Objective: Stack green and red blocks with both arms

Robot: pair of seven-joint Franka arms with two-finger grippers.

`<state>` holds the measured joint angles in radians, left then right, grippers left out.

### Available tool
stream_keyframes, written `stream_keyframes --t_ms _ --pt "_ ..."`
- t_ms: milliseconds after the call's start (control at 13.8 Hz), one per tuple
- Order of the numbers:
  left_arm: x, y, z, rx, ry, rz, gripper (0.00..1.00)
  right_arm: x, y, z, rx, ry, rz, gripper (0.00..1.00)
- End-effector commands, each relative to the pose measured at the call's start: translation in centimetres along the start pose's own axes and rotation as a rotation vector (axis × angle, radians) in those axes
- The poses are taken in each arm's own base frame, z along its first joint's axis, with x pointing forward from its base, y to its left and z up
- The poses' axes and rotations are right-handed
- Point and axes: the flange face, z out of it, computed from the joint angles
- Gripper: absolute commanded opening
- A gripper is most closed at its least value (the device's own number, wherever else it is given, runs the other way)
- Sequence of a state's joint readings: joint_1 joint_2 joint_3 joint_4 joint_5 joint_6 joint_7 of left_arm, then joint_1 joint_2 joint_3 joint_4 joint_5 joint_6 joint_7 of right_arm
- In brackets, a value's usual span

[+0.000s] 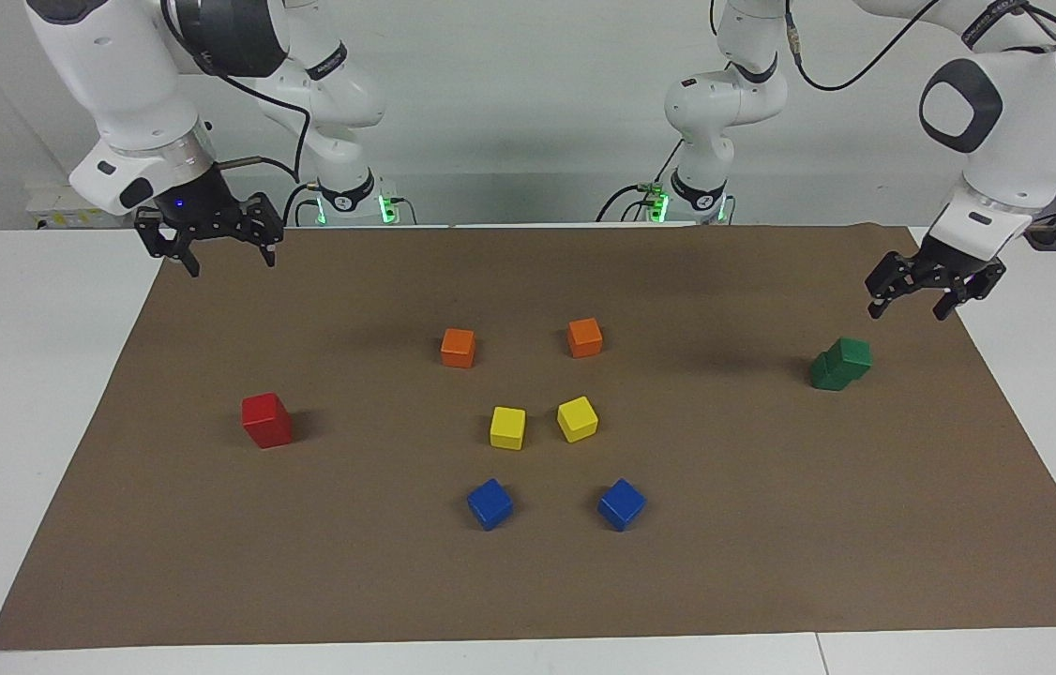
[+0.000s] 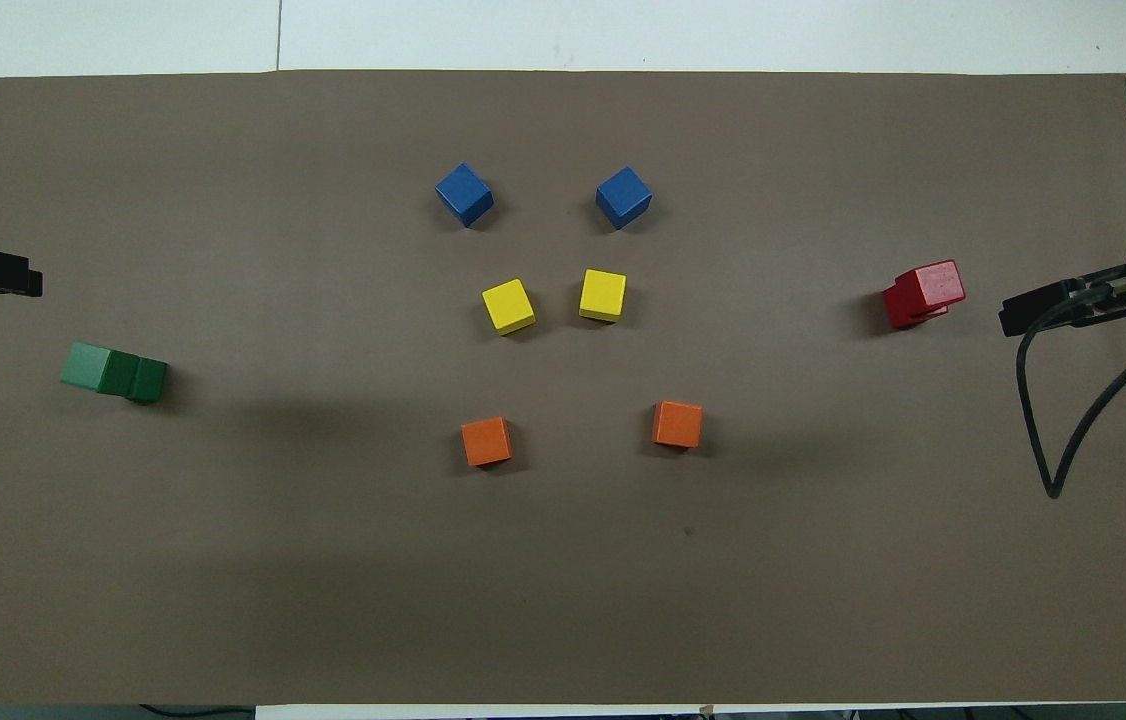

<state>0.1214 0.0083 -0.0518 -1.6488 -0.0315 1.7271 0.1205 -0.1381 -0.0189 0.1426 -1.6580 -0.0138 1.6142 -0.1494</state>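
Both jaws spread, empty, raised over brown mat (image 1: 772,562), white table (image 1: 12,375), pale wall.

Left pincer (image 1: 924,296) and right pincer (image 1: 209,249) both hang raised, fingers spread apart.

White table (image 1: 12,394) covered by a brown mat (image 1: 772,525). At mat centre, two yellow cubes (image 1: 507,427); nearer the robots than these, two orange cubes (image 1: 458,348); farther, two blue cubes (image 1: 490,504). Toward the right arm's end, a red stack (image 1: 266,420); toward the left arm's end, a green stack (image 1: 839,365).
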Motion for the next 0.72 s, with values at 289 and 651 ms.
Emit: stream_keyframes --t_ms 289,651 --pt "-3.4 -0.4 -4.6 -0.006 -0.065 -0.038 1.0 0.3 0.5 -0.1 0.004 -0.004 0.04 1.0" --pt "-5.5 1.2 -3.9 -0.003 -0.078 -0.015 1.0 0.2 0.5 -0.1 0.006 -0.005 0.042 1.0"
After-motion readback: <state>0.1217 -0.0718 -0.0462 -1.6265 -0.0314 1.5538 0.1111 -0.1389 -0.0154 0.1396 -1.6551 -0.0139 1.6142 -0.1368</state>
